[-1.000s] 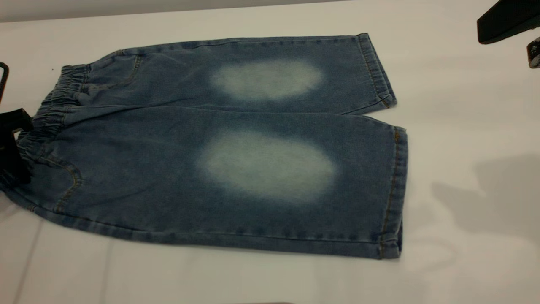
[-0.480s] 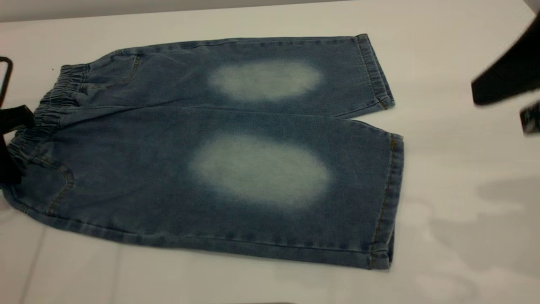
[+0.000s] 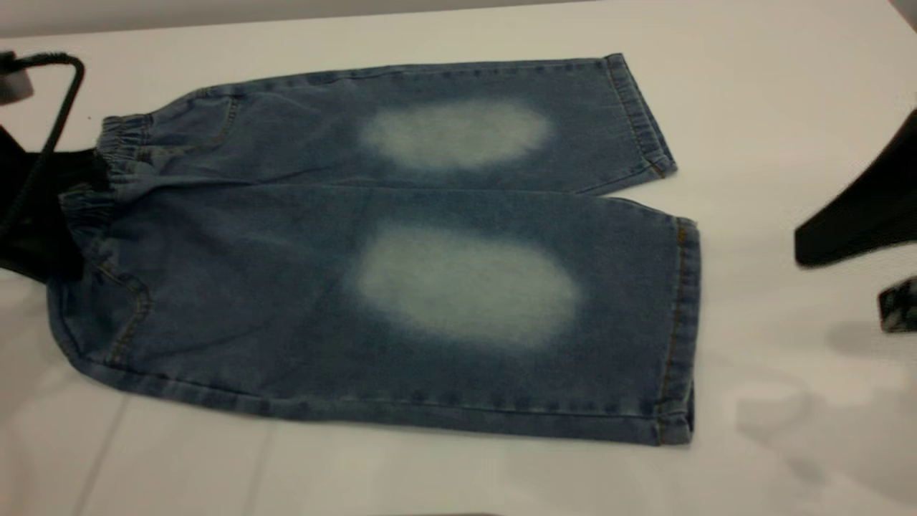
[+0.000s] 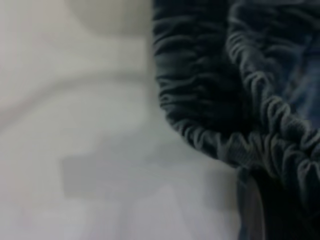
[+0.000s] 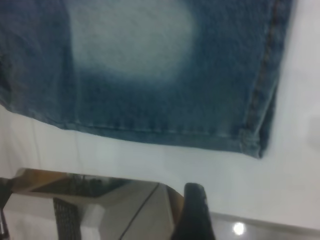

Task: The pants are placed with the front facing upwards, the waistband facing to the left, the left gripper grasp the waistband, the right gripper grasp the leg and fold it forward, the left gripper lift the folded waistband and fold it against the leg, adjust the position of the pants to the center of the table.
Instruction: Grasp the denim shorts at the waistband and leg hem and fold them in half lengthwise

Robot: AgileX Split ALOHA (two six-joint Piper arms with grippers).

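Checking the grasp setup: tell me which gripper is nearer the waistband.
Left. The left gripper sits right at the waistband; the right gripper hangs beyond the leg hems at the opposite end of the pants.

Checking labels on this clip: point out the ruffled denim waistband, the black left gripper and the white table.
Ruffled denim waistband (image 3: pixel 118 136), exterior view, its gathered far end.
Black left gripper (image 3: pixel 39 222), exterior view, its body at the waistband.
White table (image 3: pixel 752 107), exterior view, bare surface.

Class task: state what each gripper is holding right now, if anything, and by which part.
Whether the left gripper grips the jeans' waistband cannot be told: it sits at the band, fingers unseen. The right gripper holds nothing, apart from the leg hems.
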